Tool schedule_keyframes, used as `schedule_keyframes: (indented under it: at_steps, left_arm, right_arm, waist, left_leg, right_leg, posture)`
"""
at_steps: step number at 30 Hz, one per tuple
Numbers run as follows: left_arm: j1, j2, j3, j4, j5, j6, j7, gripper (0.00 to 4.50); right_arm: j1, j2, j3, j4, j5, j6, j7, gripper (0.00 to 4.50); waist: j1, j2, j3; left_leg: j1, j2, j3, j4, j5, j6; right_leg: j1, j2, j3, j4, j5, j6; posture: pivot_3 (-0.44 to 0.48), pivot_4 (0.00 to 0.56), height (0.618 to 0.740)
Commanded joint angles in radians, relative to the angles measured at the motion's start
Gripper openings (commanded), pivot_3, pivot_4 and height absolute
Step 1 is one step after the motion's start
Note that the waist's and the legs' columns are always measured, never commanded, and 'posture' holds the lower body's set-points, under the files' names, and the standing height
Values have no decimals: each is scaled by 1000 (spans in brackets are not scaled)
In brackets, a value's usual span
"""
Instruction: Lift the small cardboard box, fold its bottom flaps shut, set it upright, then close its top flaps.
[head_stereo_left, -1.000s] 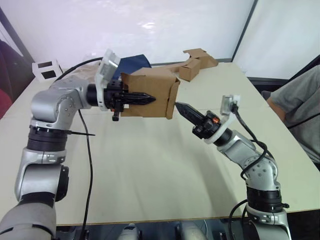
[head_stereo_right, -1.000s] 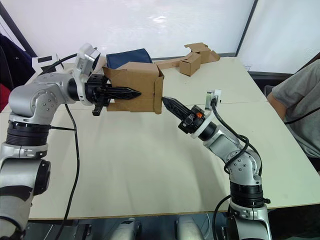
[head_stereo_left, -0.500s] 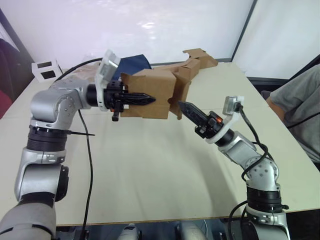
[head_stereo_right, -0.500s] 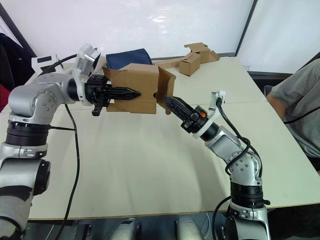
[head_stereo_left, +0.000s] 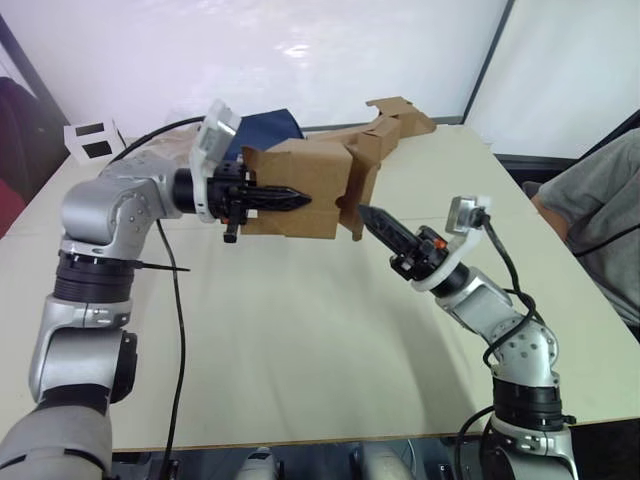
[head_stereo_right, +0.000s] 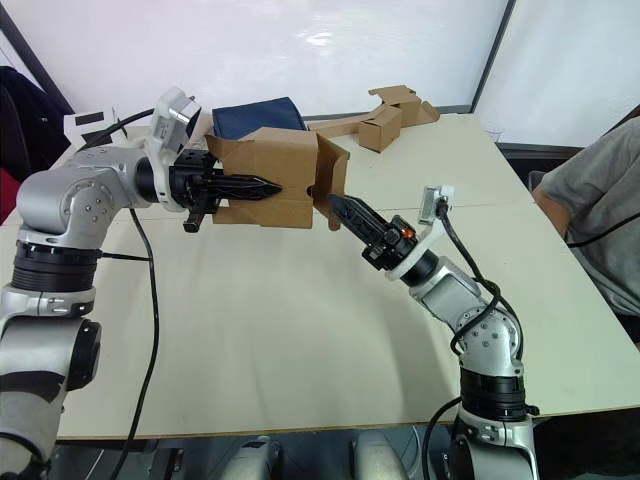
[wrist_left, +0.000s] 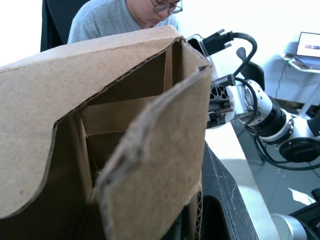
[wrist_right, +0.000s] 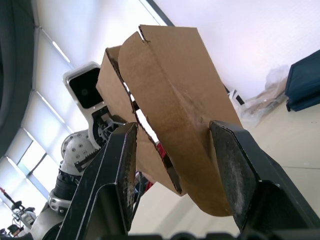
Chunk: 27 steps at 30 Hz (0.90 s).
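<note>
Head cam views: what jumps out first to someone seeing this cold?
The small cardboard box is held in the air above the table, clamped in the left gripper. The right gripper reaches up to its open end, fingers spread either side of a loose flap. More cardboard pieces lie at the table's far edge, and a person in grey sits on the robot's right.
</note>
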Motion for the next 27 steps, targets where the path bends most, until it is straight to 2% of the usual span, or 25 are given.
schedule_keyframes:
  at_steps: [1, 2, 4, 10, 13, 17, 27]
  left_arm:
    - [-20, 12, 26, -12, -16, -5, -8, 0]
    - [-20, 12, 26, -12, -17, -5, -9, 0]
    - [-20, 12, 26, -12, -18, -5, -10, 0]
    - [-17, 11, 30, -19, -23, -1, -10, 0]
    - [-16, 10, 31, -22, -26, 2, -9, 0]
    - [-15, 10, 31, -22, -27, 3, -9, 0]
    - [-14, 14, 29, -26, -34, 8, -5, 0]
  right_arm:
    - [-8, 4, -3, -37, 3, -22, 7, 3404]
    - [-10, 4, -6, -32, 9, -20, 4, 3845]
    - [-13, 5, -11, -23, 20, -16, -1, 4439]
    - [-18, 35, -31, -7, 63, -25, -20, 4439]
    - [-19, 58, -37, -4, 87, -30, -34, 3665]
    - [-12, 82, -30, -6, 114, -28, -46, 2282]
    - [-1, 109, -24, 1, 123, -40, -73, 2282]
  waist:
    - [0, 0, 0]
    - [0, 0, 0]
    - [0, 0, 0]
    - [0, 0, 0]
    - [0, 0, 0]
    - [0, 0, 0]
    - [0, 0, 0]
  left_leg:
    - [0, 0, 0, 0, 0, 0]
    - [0, 0, 0, 0, 0, 0]
    - [0, 0, 0, 0, 0, 0]
    - [0, 0, 0, 0, 0, 0]
    - [0, 0, 0, 0, 0, 0]
    - [0, 0, 0, 0, 0, 0]
    - [0, 0, 0, 0, 0, 0]
  right_leg:
    - [0, 0, 0, 0, 0, 0]
    - [0, 0, 0, 0, 0, 0]
    - [0, 0, 0, 0, 0, 0]
    - [0, 0, 0, 0, 0, 0]
    - [0, 0, 0, 0, 0, 0]
    - [0, 0, 0, 0, 0, 0]
    - [0, 0, 0, 0, 0, 0]
  posture:
    - [0, 150, 740]
    - [0, 150, 740]
    - [0, 150, 740]
    - [0, 150, 740]
    - [0, 150, 740]
    - [0, 150, 740]
    - [0, 150, 740]
